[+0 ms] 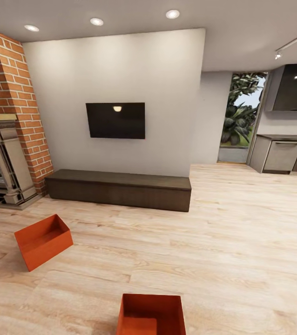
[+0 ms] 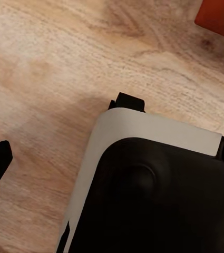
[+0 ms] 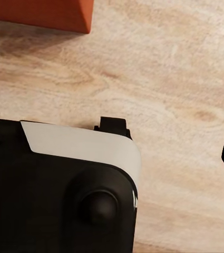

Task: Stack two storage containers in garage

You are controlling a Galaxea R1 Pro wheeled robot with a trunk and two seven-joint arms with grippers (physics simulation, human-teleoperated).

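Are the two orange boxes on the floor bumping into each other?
Apart. The head view shows the far storage container near the fireplace and the near storage container, with bare wood floor between them.

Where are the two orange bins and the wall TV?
Near bin (image 1: 151, 312), head view, inside floor.
Far bin (image 1: 46, 246), head view, front wall.
Wall TV (image 1: 115, 120), head view, screen centre.

A home living room: brick fireplace (image 1: 4, 121), wall TV (image 1: 115, 120), light plank floor (image 1: 223, 242), kitchen beyond.
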